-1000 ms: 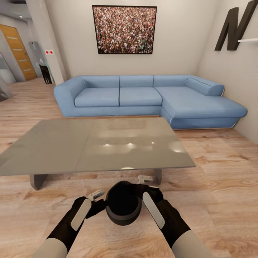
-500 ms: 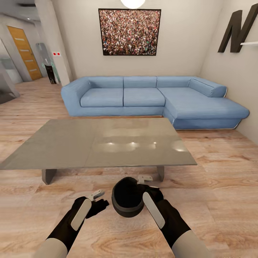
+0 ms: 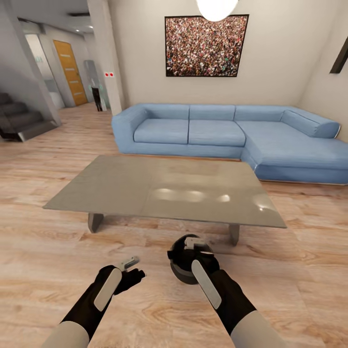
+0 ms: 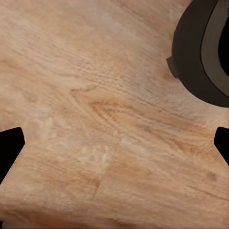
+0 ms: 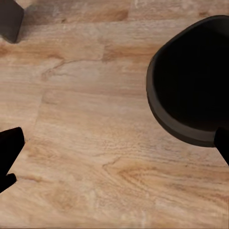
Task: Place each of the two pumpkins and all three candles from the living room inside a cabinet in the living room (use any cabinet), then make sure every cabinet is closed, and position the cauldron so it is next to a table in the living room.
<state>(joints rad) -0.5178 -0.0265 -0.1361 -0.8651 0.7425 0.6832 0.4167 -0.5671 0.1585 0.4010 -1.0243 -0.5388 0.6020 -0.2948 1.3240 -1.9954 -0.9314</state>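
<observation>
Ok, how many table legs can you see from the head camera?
2. One leg under the table's near left corner, one leg under its near right, just behind the cauldron. Far legs may be hidden.

cauldron: middle and right side partly hidden behind right gripper; cut by frame edge in both wrist views
sofa: right end cut off
ceiling lamp: top cut off
stairs: left part cut off
</observation>
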